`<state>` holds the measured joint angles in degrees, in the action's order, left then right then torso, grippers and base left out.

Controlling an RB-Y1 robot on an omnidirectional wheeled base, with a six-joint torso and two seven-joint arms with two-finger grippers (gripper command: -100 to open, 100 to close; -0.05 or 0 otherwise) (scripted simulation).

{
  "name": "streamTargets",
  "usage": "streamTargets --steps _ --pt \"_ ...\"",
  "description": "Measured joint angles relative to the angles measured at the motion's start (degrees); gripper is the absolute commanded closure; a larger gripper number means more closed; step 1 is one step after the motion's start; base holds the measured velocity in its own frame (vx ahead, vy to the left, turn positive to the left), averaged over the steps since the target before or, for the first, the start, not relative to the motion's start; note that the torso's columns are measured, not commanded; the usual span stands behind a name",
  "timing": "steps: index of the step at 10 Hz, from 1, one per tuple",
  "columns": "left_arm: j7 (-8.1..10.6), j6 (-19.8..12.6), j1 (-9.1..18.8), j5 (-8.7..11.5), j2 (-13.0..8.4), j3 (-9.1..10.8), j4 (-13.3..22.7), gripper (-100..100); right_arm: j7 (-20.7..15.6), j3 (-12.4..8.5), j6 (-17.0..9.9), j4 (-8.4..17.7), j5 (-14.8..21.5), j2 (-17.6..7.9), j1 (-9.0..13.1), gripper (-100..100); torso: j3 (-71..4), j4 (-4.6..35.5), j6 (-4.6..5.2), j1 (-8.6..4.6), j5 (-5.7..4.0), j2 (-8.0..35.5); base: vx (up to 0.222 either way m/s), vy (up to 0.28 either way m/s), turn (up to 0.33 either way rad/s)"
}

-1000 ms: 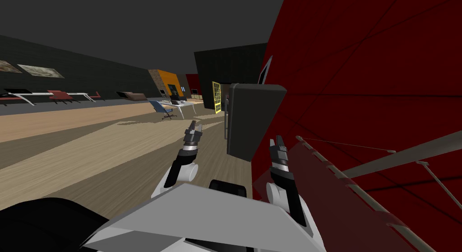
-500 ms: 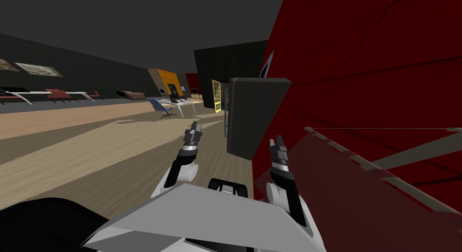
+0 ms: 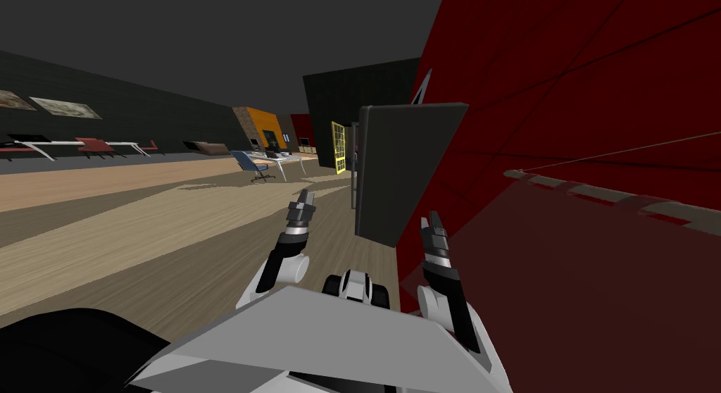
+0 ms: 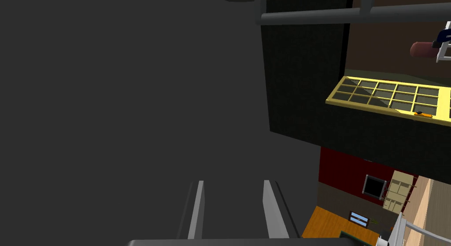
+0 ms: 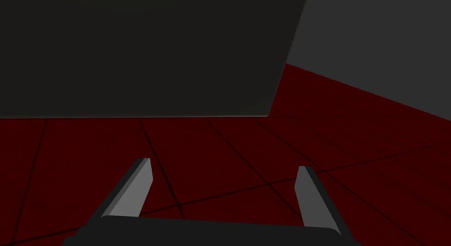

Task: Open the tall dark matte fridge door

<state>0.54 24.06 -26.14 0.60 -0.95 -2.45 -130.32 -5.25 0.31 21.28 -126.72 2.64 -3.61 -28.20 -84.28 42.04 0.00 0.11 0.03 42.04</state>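
dark matte grey, the tall box-shaped fridge [image 3: 407, 172] is seen standing upright on the pale wood plank floor [image 3: 176, 234]. it is set against the deep red tiled wall [image 3: 577, 72], ahead of both arms and nearer the right one. a thin upright bar [image 3: 352, 188] is seen at the fridge's left edge. compared with a second ago, the fridge is drawn larger and slightly further right in the head view. the dark red panel with a pale rail [image 3: 605, 269] at the right has been carried higher across the picture. this is read as a move of the base and head camera, not of the things. both arms are held in the same raised pose as before. the left jaws are parted by a narrow gap, the thin grey fingers [image 4: 197, 212] holding and touching nothing. the right jaws are spread wide, their fingers [image 5: 134, 190] empty and pointed at the red wall. the fridge's flat dark side lies beyond their tips, untouched. whether the door is ajar cannot be told.
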Motion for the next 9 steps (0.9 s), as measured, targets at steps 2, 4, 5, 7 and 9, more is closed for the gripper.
streamTargets --steps 2,4,5,7,9 --pt "0.00 0.00 0.00 0.00 0.00 0.00 0.00 0 -2.67 -0.45 0.09 0.77 0.68 -1.43 0.37 -100 -0.28 0.22 0.01 -0.09 -0.02 0.23 0.025 0.047 0.022" --pt "0.00 0.00 0.00 0.00 0.00 0.00 0.00 0 -5.84 -1.01 0.35 1.97 1.77 -2.66 0.76 -100 -0.31 0.23 0.00 -0.08 -0.03 0.20 0.039 0.059 0.044" --pt "0.00 0.00 0.00 0.00 0.00 0.00 0.00 0 -7.44 -1.28 0.38 2.42 2.05 -3.03 1.07 -100 -0.29 0.24 0.01 -0.13 -0.03 0.25 0.029 0.062 0.044" --pt "0.00 0.00 0.00 0.00 0.00 0.00 0.00 0 -10.71 -1.81 0.39 3.21 2.89 -3.76 1.43 -100 -0.25 0.26 0.01 -0.15 -0.04 0.30 0.026 0.050 0.042" --pt "0.00 0.00 0.00 0.00 0.00 0.00 0.00 0 -13.97 -2.46 0.57 4.40 3.77 -4.45 2.00 -100 -0.29 0.24 0.01 -0.12 -0.03 0.24 0.038 0.058 0.043"
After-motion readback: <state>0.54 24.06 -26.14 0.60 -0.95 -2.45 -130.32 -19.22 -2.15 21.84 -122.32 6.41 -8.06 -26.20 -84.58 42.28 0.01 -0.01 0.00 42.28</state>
